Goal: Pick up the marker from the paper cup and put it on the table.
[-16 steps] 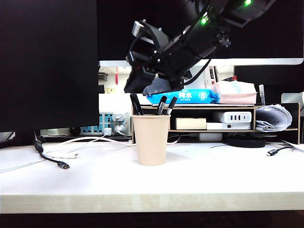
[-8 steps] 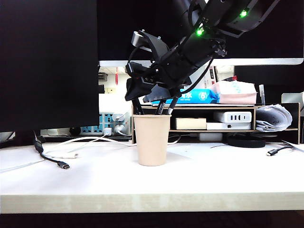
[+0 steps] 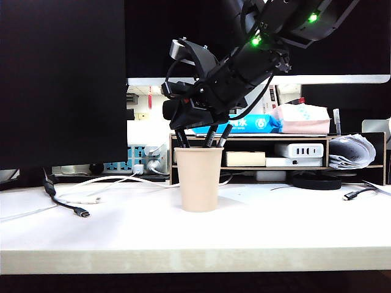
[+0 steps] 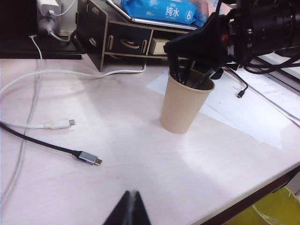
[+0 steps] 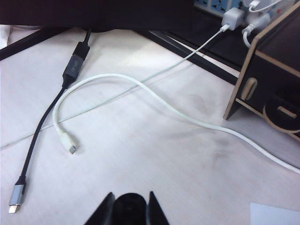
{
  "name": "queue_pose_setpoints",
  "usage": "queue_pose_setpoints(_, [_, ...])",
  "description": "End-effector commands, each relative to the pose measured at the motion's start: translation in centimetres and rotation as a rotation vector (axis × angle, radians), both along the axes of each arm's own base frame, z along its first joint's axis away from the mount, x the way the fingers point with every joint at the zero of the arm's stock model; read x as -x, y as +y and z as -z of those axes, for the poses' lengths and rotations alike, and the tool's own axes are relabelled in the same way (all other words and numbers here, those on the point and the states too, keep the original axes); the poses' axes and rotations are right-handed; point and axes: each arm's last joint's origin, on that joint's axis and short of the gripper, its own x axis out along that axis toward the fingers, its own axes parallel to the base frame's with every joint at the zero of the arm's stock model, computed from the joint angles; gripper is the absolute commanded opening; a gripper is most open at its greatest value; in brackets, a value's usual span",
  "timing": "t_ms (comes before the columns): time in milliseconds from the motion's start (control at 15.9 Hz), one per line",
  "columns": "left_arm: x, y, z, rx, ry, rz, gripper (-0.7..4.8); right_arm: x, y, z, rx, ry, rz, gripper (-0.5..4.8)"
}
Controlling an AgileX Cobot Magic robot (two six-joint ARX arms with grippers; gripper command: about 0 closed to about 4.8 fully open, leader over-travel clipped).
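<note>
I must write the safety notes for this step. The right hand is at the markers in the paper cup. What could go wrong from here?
1. The right hand sits over three markers crowded in the paper cup. It may catch a grey-banded marker instead of the all-black marker.
2. The cup is light and nothing holds it, so lifting at an angle may tip or drag it.
3. A tipped cup could roll onto the white cable on the table. The left hand is far away.

The paper cup (image 3: pixel 198 179) is plain beige, the marker (image 3: pixel 181 138) in it black. The counter (image 3: pixel 275 226) is white with a pale wood edge. A black cable (image 4: pixel 42 143) and a white cable (image 5: pixel 140 91) lie there.
</note>
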Motion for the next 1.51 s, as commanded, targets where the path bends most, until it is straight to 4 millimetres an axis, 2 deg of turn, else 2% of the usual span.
queue_pose_setpoints(63, [0.0, 0.0, 0.0, -0.001, 0.002, 0.008, -0.05, 0.1, 0.2, -0.4, -0.013, -0.021, -0.004, 0.80])
queue_pose_setpoints(189, [0.0, 0.0, 0.0, -0.001, 0.002, 0.008, -0.05, 0.1, 0.2, -0.5, -0.015, -0.023, -0.003, 0.79])
queue_pose_setpoints(315, [0.0, 0.0, 0.0, -0.001, 0.002, 0.008, -0.05, 0.1, 0.2, -0.6, -0.017, -0.025, -0.003, 0.19])
queue_pose_setpoints(630, [0.0, 0.0, 0.0, -0.001, 0.002, 0.008, -0.05, 0.2, 0.1, -1.3, -0.032, -0.046, -0.003, 0.14])
queue_pose_setpoints(757, [0.0, 0.0, 0.0, -0.001, 0.002, 0.008, -0.05, 0.6, -0.2, -2.6, -0.051, -0.075, -0.001, 0.08])
queue_pose_setpoints(883, [0.0, 0.0, 0.0, -0.001, 0.003, 0.008, -0.05, 1.4, -0.8, -5.0, -0.090, -0.133, 0.004, 0.08])
queue_pose_setpoints(1135, [0.0, 0.0, 0.0, -0.001, 0.002, 0.008, -0.05, 2.7, -1.9, -8.5, -0.148, -0.234, 0.041, 0.08])
queue_pose_setpoints(1261, [0.0, 0.0, 0.0, 0.000, 0.003, 0.008, -0.05, 3.2, -4.0, -10.9, -0.154, -0.304, 0.178, 0.08])
queue_pose_setpoints(1324, [0.0, 0.0, 0.0, 0.000, 0.003, 0.008, -0.05, 3.2, -4.9, -11.4, -0.146, -0.315, 0.228, 0.08])
queue_pose_setpoints(1387, [0.0, 0.0, 0.0, 0.000, 0.003, 0.008, -0.05, 2.7, -6.2, -11.4, -0.119, -0.302, 0.287, 0.08])
queue_pose_setpoints(1513, [0.0, 0.0, 0.0, -0.001, 0.003, 0.008, -0.05, 1.5, -9.1, -9.9, -0.017, -0.183, 0.377, 0.08])
